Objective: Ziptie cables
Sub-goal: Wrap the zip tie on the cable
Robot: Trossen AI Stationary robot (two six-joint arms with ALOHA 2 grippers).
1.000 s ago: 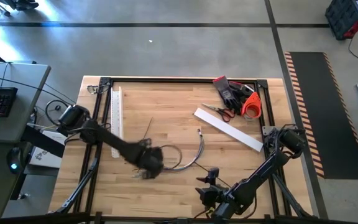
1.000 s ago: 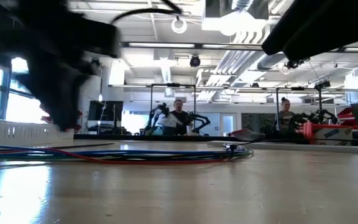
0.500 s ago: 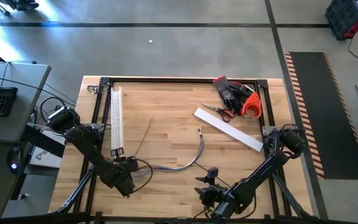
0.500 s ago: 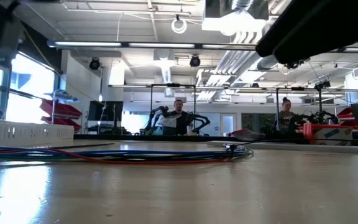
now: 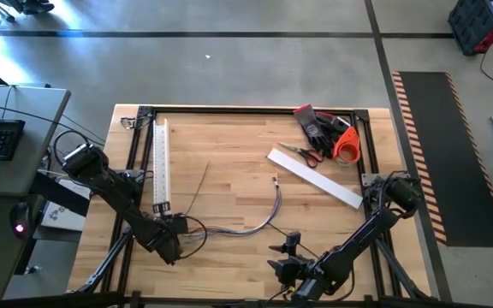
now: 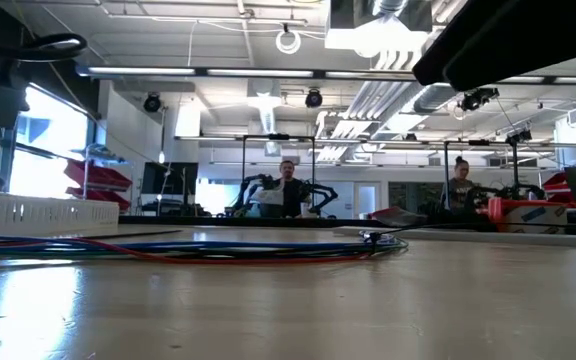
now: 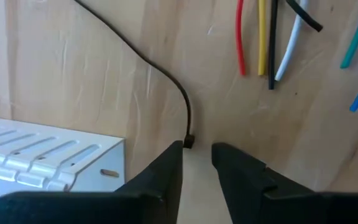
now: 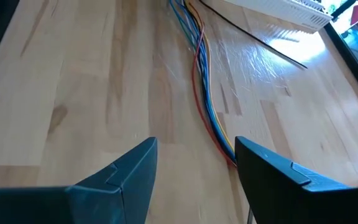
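The cables (image 5: pixel 259 224) lie limp on the wooden table, and their coloured loose ends (image 7: pixel 269 37) show in the left wrist view. A thin dark ziptie (image 5: pixel 198 185) lies flat left of them; its near end (image 7: pixel 189 142) sits right at my left gripper's fingertips. My left gripper (image 7: pixel 197 152) points down by the near end of the white slotted duct (image 5: pixel 159 162), with a narrow gap between its fingers. My right gripper (image 8: pixel 194 149) hangs open near the table's front edge (image 5: pixel 288 245), to the near right of the cables (image 8: pixel 205 93), touching nothing. My left gripper comes from above, and the ziptie's near end (image 7: pixel 189 142) lies at the inner edge of one fingertip (image 7: pixel 176 152). I cannot tell whether the finger touches it. The ziptie lies flat on the table.
At the far right lie a white flat strip (image 5: pixel 315 178), scissors (image 5: pixel 302 154), dark gloves (image 5: pixel 318 124) and an orange tape roll (image 5: pixel 346 145). The duct's near end (image 7: pixel 48 158) is close beside my left fingers. Black frame rails (image 5: pixel 255 111) border the table. People sit in the room beyond.
My left gripper has swung from above the cables at the table's middle toward the left and near edges and come down beside the duct's near end, turning as it went. Most of that move fell in the first half second.
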